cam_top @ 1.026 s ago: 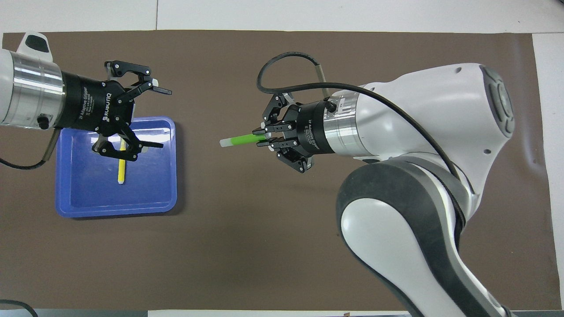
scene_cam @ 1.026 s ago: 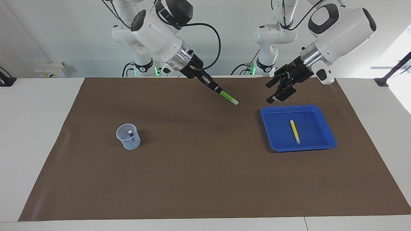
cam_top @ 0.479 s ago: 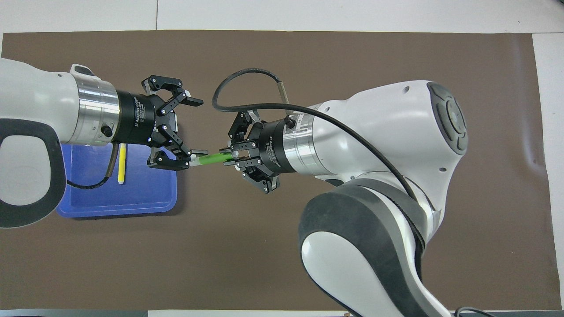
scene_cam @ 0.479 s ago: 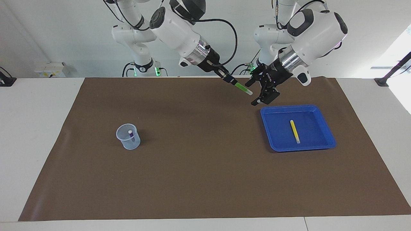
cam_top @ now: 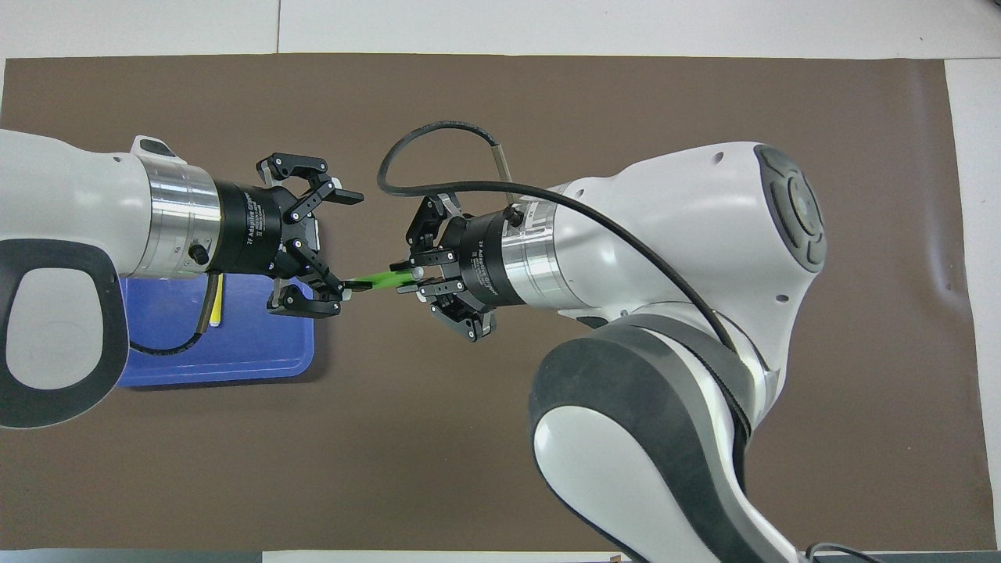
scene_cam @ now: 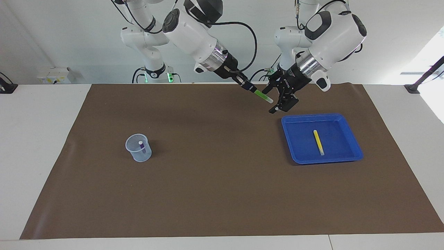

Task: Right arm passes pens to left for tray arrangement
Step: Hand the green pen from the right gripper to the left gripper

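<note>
My right gripper [scene_cam: 252, 89] is shut on the green pen [scene_cam: 262, 97] and holds it in the air, pale end toward the left arm. It also shows in the overhead view [cam_top: 410, 277], as does the green pen [cam_top: 383, 278]. My left gripper [scene_cam: 270, 101] is open, raised beside the tray, with the pen's pale tip by one finger [cam_top: 317, 283]. The yellow pen [scene_cam: 318, 142] lies in the blue tray [scene_cam: 350, 152]. The purple pen [scene_cam: 142, 146] stands in the mesh cup.
The pale blue mesh cup [scene_cam: 138, 151] stands on the brown mat [scene_cam: 222, 194] toward the right arm's end; the right arm hides it in the overhead view. There the tray [cam_top: 258, 352] and yellow pen [cam_top: 217, 301] are partly covered by the left arm.
The right arm has lifted the green pen and carried it toward the left arm's end. The left gripper has left the tray and come up to the pen's pale tip, still open.
</note>
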